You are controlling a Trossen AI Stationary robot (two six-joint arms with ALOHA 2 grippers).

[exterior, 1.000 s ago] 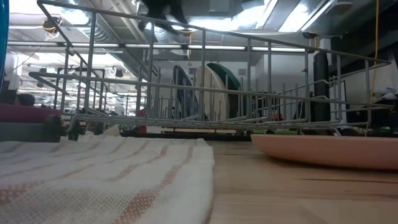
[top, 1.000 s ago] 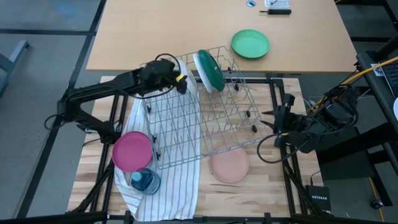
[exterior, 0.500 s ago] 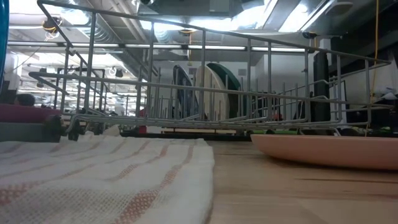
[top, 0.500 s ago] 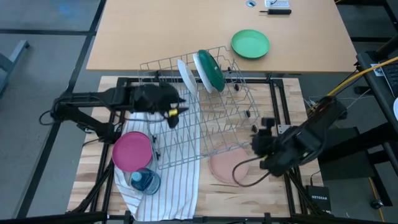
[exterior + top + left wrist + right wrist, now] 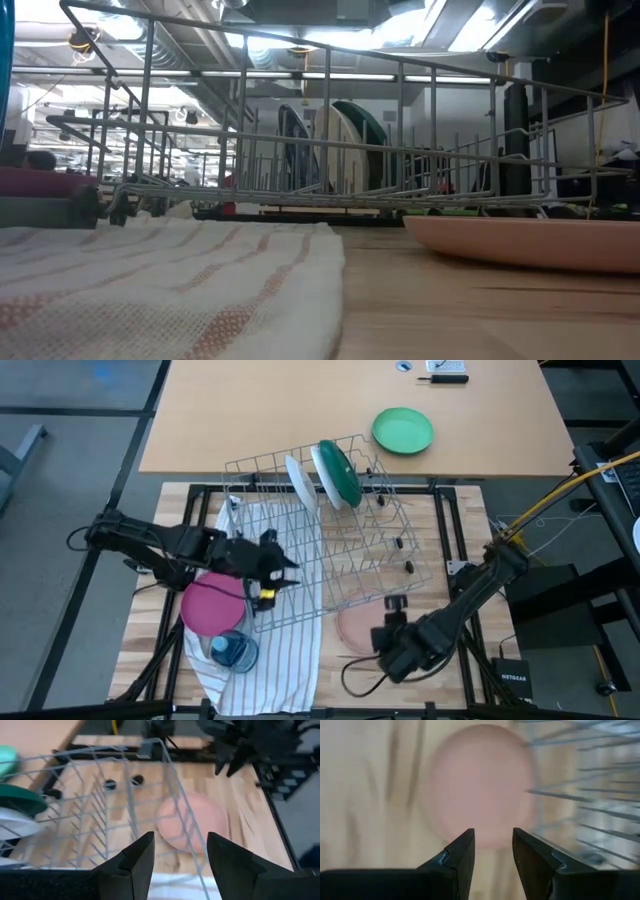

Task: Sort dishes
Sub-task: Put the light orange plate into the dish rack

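Your right gripper (image 5: 388, 632) has swung in from the worktop's right edge and now hangs low, jaws apart and empty, at the near edge of the pale pink plate (image 5: 366, 625) lying flat beside the wire rack (image 5: 330, 550); expect that plate to be the next pick. Your left gripper (image 5: 268, 568) has withdrawn from the rack's far end to above the rack's near left part, jaws wide, holding nothing

Open left pincer (image 5: 179, 854) faces the pale pink plate (image 5: 192, 822) beyond wire rack (image 5: 125, 800).
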